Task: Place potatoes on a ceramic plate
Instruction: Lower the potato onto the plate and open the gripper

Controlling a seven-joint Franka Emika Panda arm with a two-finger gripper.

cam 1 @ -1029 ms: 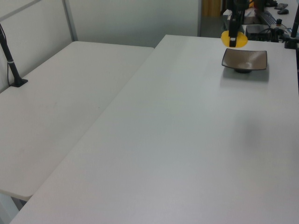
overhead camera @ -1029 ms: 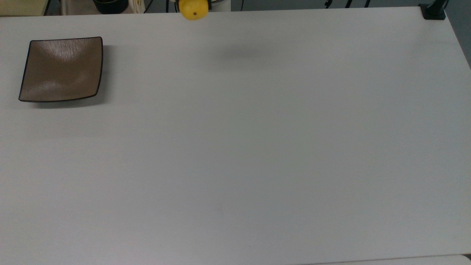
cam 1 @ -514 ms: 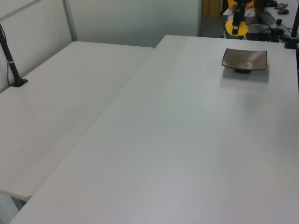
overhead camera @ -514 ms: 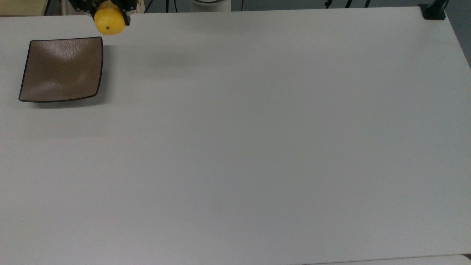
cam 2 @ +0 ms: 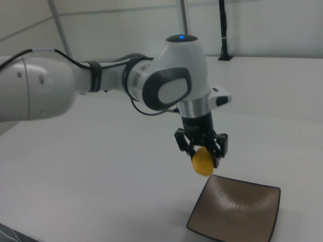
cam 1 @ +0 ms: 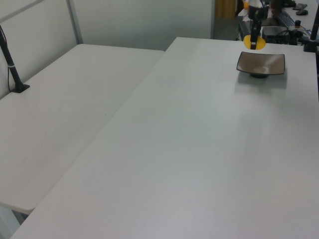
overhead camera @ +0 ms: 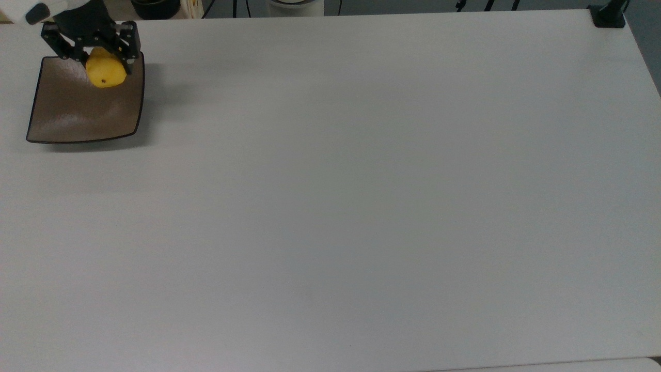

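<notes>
- the step in hand is, as i judge it, the carrying of the potato [overhead camera: 105,73] to the plate [overhead camera: 77,116]; the potato is not yet set down.
- the gripper [overhead camera: 93,49] pinches the yellow potato between its two fingers, and the potato hangs below the fingertips.
- in the right view the potato [cam 2: 203,162] is in the air, clearly above the plate [cam 2: 237,212] and over its far left corner, not touching it.
- in the top view the potato covers the far part of the plate, near the far right corner, and the gripper body stands over the far rim.
- in the left view the potato [cam 1: 254,43] shows just above the far edge of the plate [cam 1: 261,63], under the gripper [cam 1: 255,34].
- the plate lies flat on the white table [overhead camera: 361,206], close to the far left corner of the table in the top view.
- nothing rests on the plate now; its brown glossy face is bare, with only light reflections.
- the next move, in my judgement, calls for a small shift toward the middle of the plate, then a lowering until the potato is almost touching, and only then the spreading of the fingers.
- if it is let go from this height near the rim, the round potato may roll off the curved edge.
</notes>
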